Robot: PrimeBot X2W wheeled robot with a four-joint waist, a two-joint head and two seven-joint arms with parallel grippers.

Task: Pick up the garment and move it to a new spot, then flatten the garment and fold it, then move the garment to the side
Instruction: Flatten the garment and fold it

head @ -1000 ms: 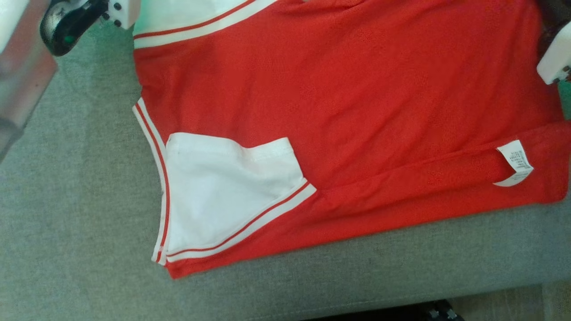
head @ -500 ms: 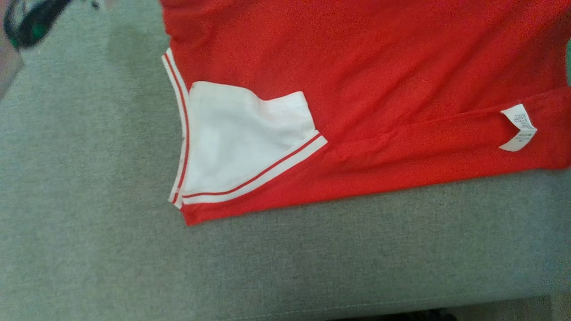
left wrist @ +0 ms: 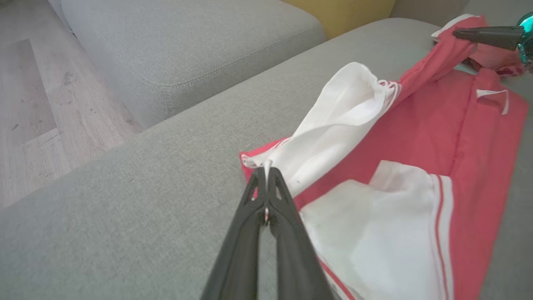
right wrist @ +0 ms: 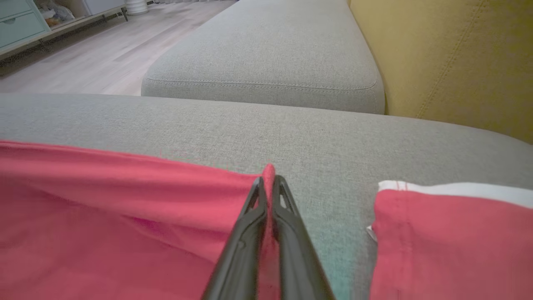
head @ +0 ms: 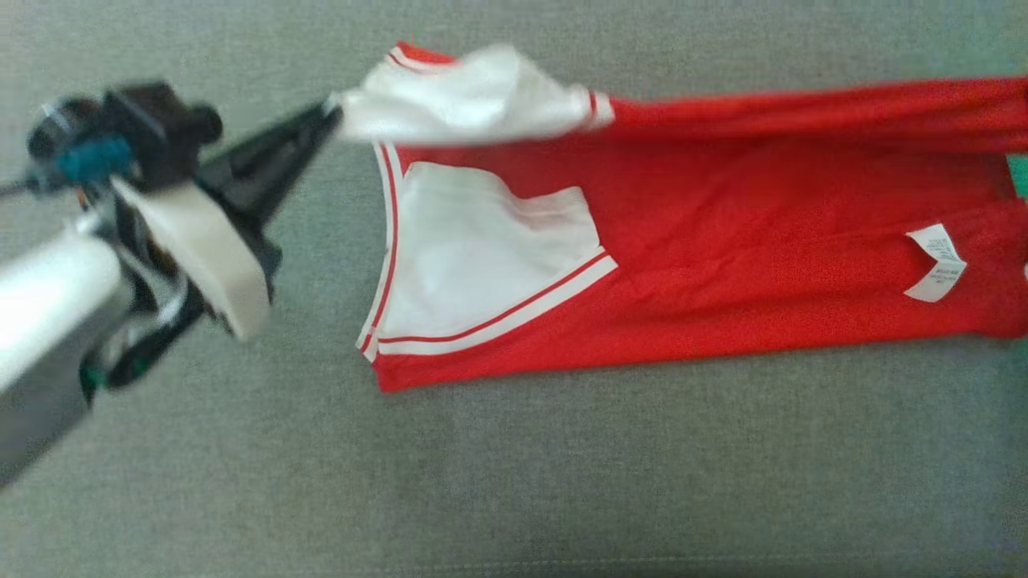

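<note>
A red garment [head: 723, 241] with white sleeves and striped trim lies on the grey sofa seat [head: 562, 466], a white label [head: 936, 261] near its right end. My left gripper [head: 329, 112] is shut on the edge of the far white sleeve [head: 474, 96], holding it raised over the near white sleeve [head: 482, 249]. The left wrist view has that pinch [left wrist: 266, 173] at its centre, with the sleeve stretched toward my right gripper [left wrist: 458, 32]. My right gripper [right wrist: 270, 181] is shut on the garment's red edge [right wrist: 104, 200], lifted off the seat.
A second grey cushion [right wrist: 266, 54] sits beyond the seat, with a yellow backrest [right wrist: 449, 58] beside it. Wooden floor [left wrist: 25, 104] lies past the sofa's edge, and a pale cabinet [right wrist: 16, 21] stands far off.
The head camera has shifted. The garment's far edge, stretched between both grippers, has come over toward the near side, so it looks narrower. My left arm has come into the head view.
</note>
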